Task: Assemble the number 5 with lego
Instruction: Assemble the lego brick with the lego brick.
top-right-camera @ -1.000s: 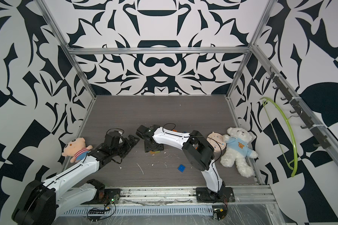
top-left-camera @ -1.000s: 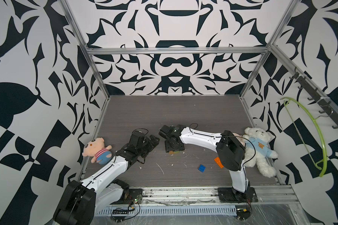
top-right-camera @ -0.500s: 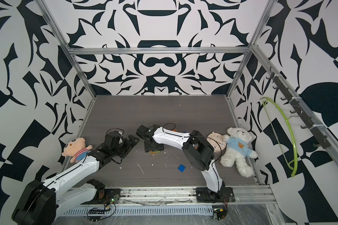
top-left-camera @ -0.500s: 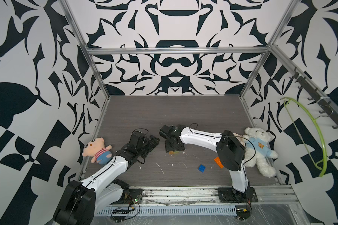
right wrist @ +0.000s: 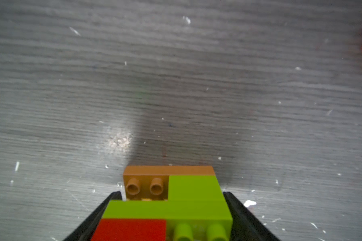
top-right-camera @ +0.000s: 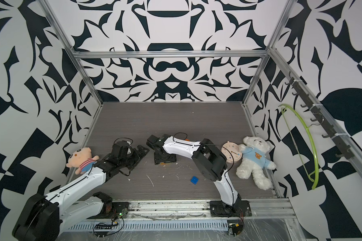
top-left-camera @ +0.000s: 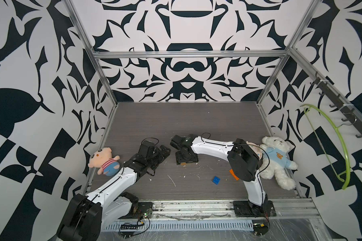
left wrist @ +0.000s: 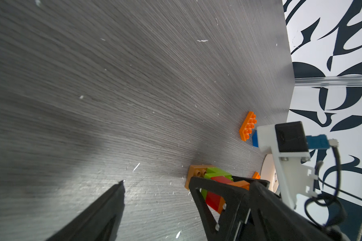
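Right wrist: right gripper [right wrist: 171, 193] flanks lego [right wrist: 171, 209] edges, grip unclear; left gripper [left wrist: 156, 182] wide.

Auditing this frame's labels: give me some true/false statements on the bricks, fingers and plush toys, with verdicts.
The left fingers stand open and empty. True.
The right fingers flank a stack of lime green, red and orange studded plastic bricks. True.
The small blue studded brick is clipped onto that stack. False: it lies loose on the grey wood-grain table.
The white plush teddy bear in a blue top lies beside the left arm. False: it lies beside the right arm.
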{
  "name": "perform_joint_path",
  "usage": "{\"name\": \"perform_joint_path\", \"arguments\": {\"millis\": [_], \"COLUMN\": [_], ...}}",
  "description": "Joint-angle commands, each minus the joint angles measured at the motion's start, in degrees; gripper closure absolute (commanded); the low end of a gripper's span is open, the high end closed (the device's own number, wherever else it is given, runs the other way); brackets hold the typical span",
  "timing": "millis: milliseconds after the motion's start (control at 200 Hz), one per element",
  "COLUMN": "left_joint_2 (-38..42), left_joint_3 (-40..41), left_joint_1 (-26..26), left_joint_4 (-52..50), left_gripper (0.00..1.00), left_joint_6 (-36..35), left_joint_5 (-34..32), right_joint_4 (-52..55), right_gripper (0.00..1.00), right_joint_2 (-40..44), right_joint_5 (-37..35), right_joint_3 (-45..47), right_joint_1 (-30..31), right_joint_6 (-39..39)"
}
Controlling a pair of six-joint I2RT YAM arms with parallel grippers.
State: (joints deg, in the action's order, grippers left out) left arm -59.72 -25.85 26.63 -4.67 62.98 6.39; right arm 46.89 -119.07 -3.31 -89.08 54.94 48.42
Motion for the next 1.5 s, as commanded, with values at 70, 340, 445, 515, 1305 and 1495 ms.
{"name": "perform_joint_path", "arguments": {"millis": [70,340,445,515,1305,1495], "left_joint_2": [1.2,1.4,1.8,1.9,-0.9,-2.8], "left_joint_3": [-0.6,-0.9,-0.9,-0.6,-2.7,-4.2], "left_joint_1": [-0.2,-0.2,-0.2,-0.2,3.2,5.6], "left_joint_4": [-1.6,-1.7,-1.7,-1.4,0.9,1.7], "left_gripper": [0.01,0.01,0.01,0.01,0.01,0.01], "left_joint_6": [-0.8,-1.1,-1.4,-1.4,-0.3,-0.1], "left_joint_5": [-0.8,0.1,0.7,0.9,1.0,-0.2], "right_joint_4": [0.4,-1.3,-2.6,-3.2,-15.8,-21.5], "right_gripper": [0.17,0.14,0.13,0.13,0.14,0.16], "right_joint_2": [4.0,10.9,12.6,13.1,28.0,34.1], "right_joint_5": [-0.1,-1.1,-1.2,-1.2,-6.4,-10.9], "right_joint_3": [-0.3,3.6,5.3,6.0,18.9,24.9], "right_joint_1": [-0.2,-0.2,-0.1,-0.1,0.2,-0.3], "right_joint_6": [-0.8,-1.3,-1.4,-1.5,-4.1,-8.9]}}
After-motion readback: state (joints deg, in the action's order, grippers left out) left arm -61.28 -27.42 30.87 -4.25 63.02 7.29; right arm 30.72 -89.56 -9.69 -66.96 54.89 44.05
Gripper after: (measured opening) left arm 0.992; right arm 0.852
